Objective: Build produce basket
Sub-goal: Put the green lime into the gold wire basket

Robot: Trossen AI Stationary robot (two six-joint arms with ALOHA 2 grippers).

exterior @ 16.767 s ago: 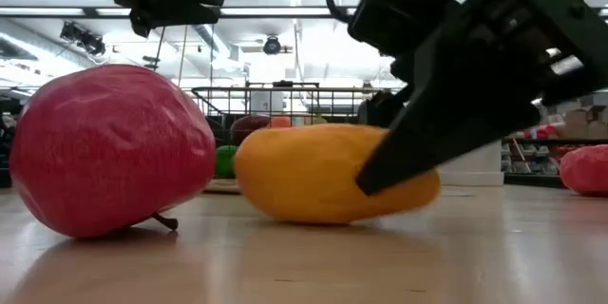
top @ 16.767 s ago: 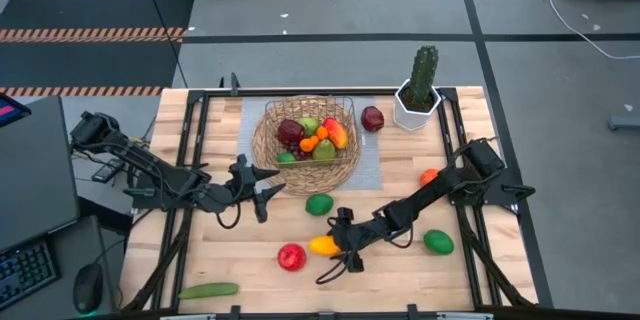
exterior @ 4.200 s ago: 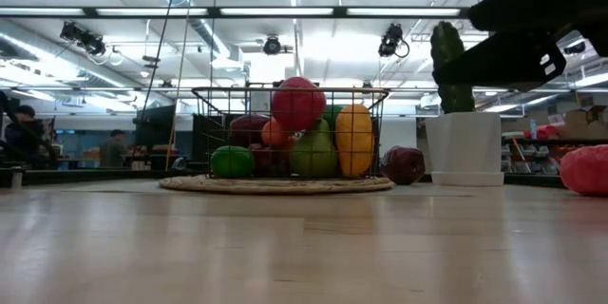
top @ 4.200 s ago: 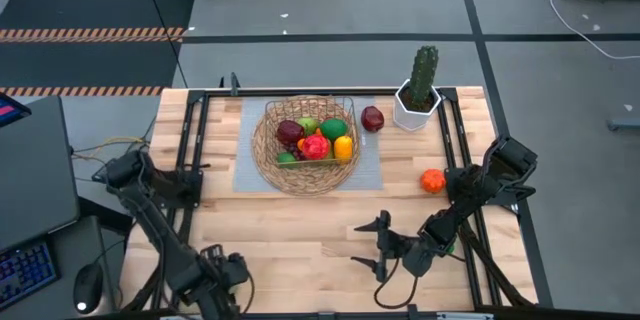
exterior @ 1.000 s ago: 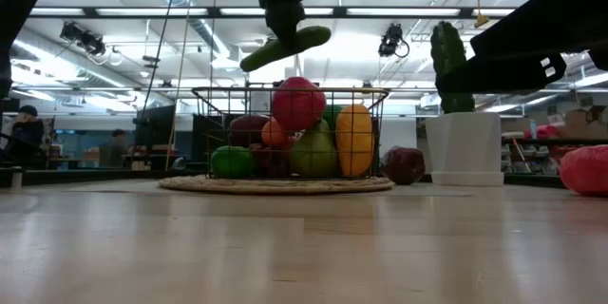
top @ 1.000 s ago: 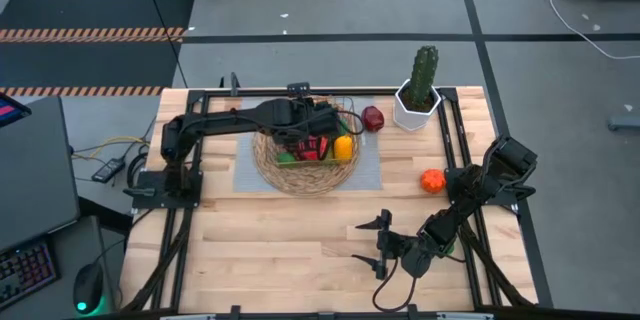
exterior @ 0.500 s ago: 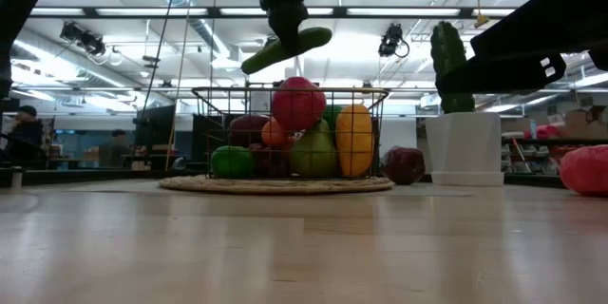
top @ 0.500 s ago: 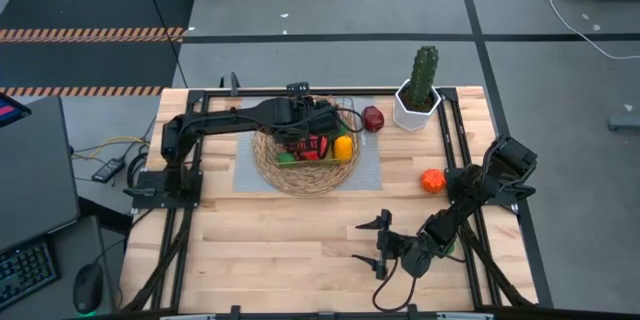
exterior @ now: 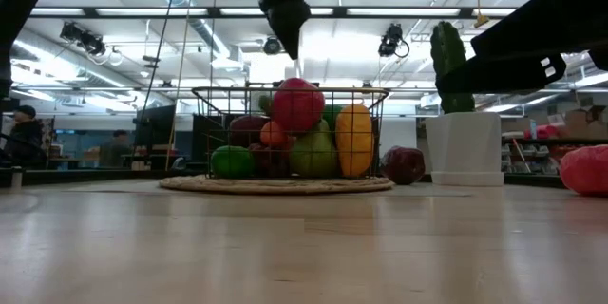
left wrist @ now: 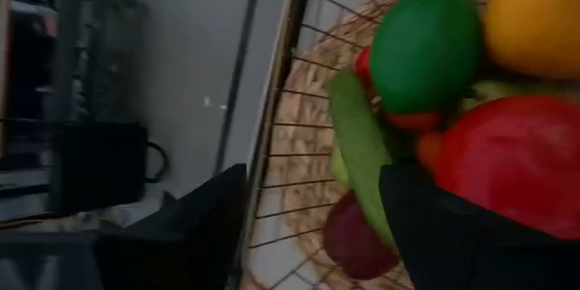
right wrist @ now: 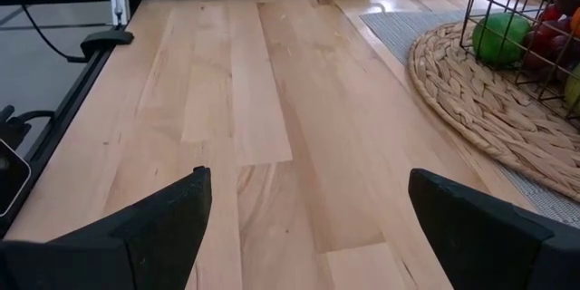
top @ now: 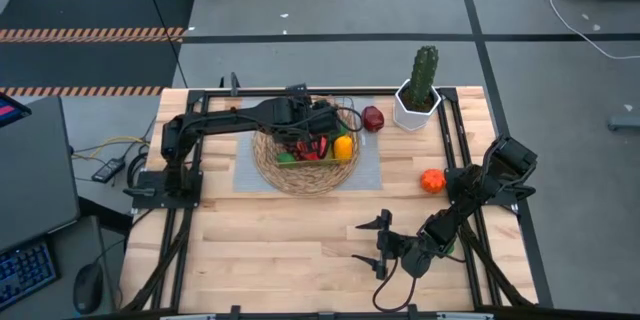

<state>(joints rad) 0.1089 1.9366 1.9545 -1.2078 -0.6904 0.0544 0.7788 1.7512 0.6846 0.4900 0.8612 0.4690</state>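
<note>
The tan wicker basket [top: 272,165] with its wire centre stands at the far middle of the table, holding several toy fruits. My left gripper [top: 325,125] hangs open just above the pile, touching nothing. In the left wrist view the green cucumber [left wrist: 362,154] lies slanted in the basket between a green fruit [left wrist: 424,47], a big red fruit [left wrist: 507,163] and the wire wall, seen past my open left gripper [left wrist: 315,177]. My right gripper [top: 375,245] is open and empty low over the near right of the table.
A dark red fruit [top: 372,118] lies beside the basket on the grey mat. The cactus in its white pot [top: 417,100] stands at the far right. An orange-red fruit [top: 432,181] lies near the right edge. Bare wood [right wrist: 272,100] lies in front of the basket.
My left gripper, which held the cucumber above the basket, has let go of it. The cucumber has fallen into the basket and now lies among the fruits by the wire wall. The gripper has stayed above the pile.
</note>
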